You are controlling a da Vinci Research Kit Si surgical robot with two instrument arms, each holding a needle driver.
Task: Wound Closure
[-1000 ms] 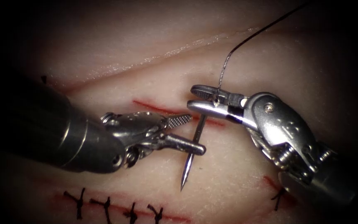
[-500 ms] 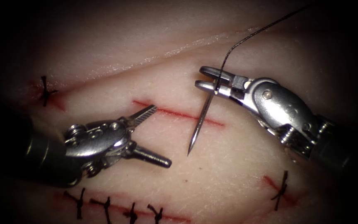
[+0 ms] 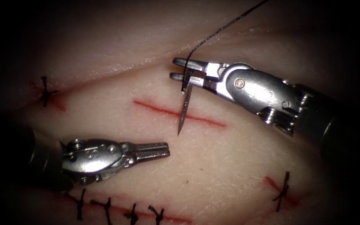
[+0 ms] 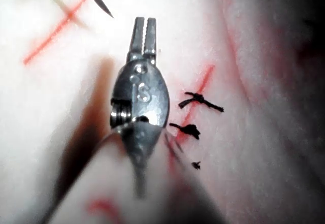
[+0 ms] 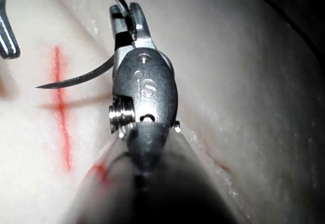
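1. The needle (image 3: 184, 109) is held above the tissue (image 3: 238, 166), just above centre of the endoscope frame, its point over the open cut (image 3: 163, 110), likely poised for a bite.
2. The right tool (image 3: 184, 70), upper centre, clamps the needle near its thread end; the thread (image 3: 221, 27) runs to the top edge.
3. The left tool (image 3: 157, 151), lower left, has closed jaws holding nothing, parked clear of the needle.
4. Finished stitches (image 3: 105, 206) lie along the bottom edge.
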